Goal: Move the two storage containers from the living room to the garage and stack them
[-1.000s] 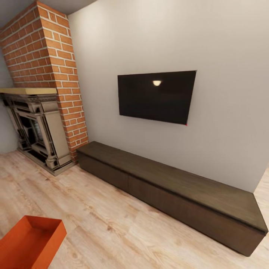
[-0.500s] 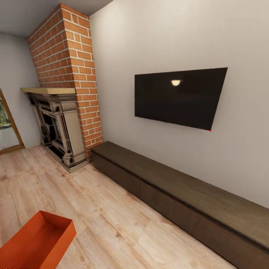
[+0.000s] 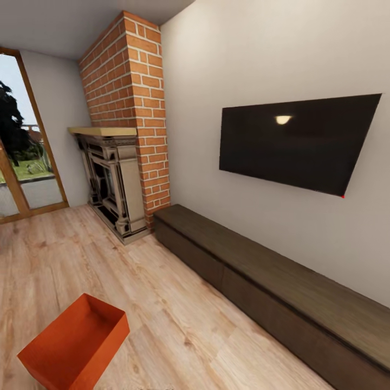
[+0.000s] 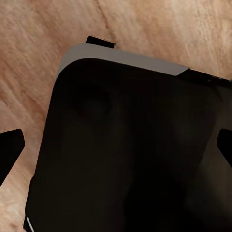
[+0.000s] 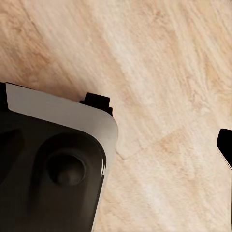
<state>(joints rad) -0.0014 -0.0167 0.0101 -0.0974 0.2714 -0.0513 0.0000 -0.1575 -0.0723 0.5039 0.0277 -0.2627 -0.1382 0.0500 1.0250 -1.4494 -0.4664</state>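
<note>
Left gripper [image 4: 116,145] and right gripper [image 5: 222,145] over wood plank floor [image 3: 179,319], jaw spread impossible to tell, red-orange storage container [image 3: 76,344], open-topped, smooth-walled, empty, on the planks near the low dark bench [image 3: 281,284], well apart from the brick fireplace [image 3: 116,179]

left end effector [image 4: 116,145] fingertips apart, right end effector [image 5: 224,145] barely visible

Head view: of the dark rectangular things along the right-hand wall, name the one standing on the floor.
The long low cabinet stands on the wood plank floor beside the brick fireplace; the black television hangs on the wall above it.
</note>
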